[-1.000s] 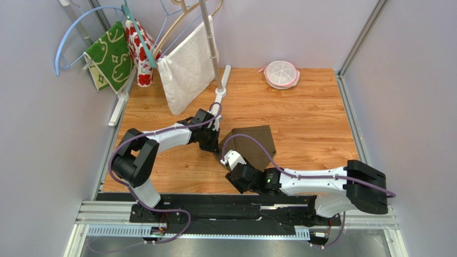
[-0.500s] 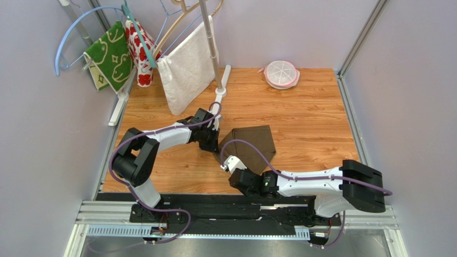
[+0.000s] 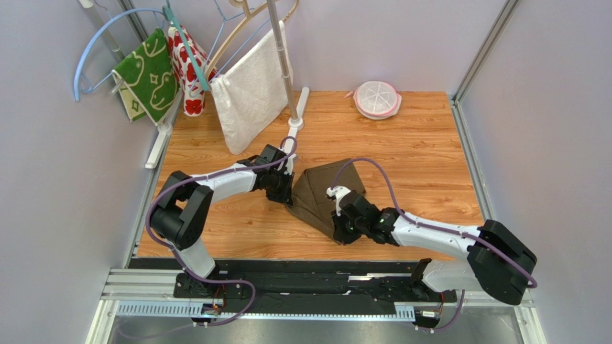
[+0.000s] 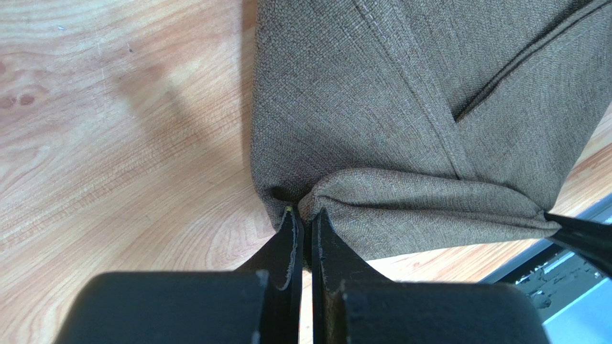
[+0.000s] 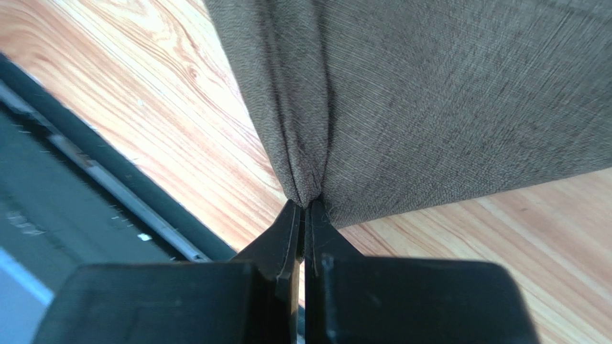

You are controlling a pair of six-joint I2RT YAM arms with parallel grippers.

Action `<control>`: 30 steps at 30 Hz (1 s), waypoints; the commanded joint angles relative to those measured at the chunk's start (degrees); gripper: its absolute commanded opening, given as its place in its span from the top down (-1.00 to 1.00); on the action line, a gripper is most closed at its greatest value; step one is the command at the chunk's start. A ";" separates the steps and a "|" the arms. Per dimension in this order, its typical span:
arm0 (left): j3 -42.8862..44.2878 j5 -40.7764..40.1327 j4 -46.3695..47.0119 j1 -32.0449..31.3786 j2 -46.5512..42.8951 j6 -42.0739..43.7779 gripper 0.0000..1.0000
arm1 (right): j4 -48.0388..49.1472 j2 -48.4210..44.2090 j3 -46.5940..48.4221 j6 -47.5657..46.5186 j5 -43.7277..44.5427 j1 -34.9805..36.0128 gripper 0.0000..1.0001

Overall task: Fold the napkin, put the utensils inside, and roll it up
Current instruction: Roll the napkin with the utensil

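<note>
Now right gripper [image 5: 305, 209] on napkin [image 5: 445, 100] corner

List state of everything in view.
napkin: folded over, pinched by both grippers
left gripper: shut on napkin
right gripper: shut on napkin
white towel: hanging
green cloth: hanging
utensils: not in view

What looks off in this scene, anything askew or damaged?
Nothing is damaged or spilled. The napkin lies askew to the table edges, puckered where the left gripper and right gripper each pinch a corner. No utensils show in any view.
</note>
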 commanded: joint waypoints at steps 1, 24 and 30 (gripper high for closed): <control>0.85 -2.80 -3.07 0.51 0.79 2.83 1.00 | 4.12 1.19 -1.38 3.12 -18.72 -7.22 1.00; 5.33 -0.43 -8.77 1.30 6.59 4.85 1.00 | -5.28 -7.67 11.62 -5.82 -14.19 -9.10 -0.06; 5.68 0.71 -9.22 1.91 7.99 5.12 1.00 | -2.12 -1.18 15.23 -13.38 3.47 5.06 -0.08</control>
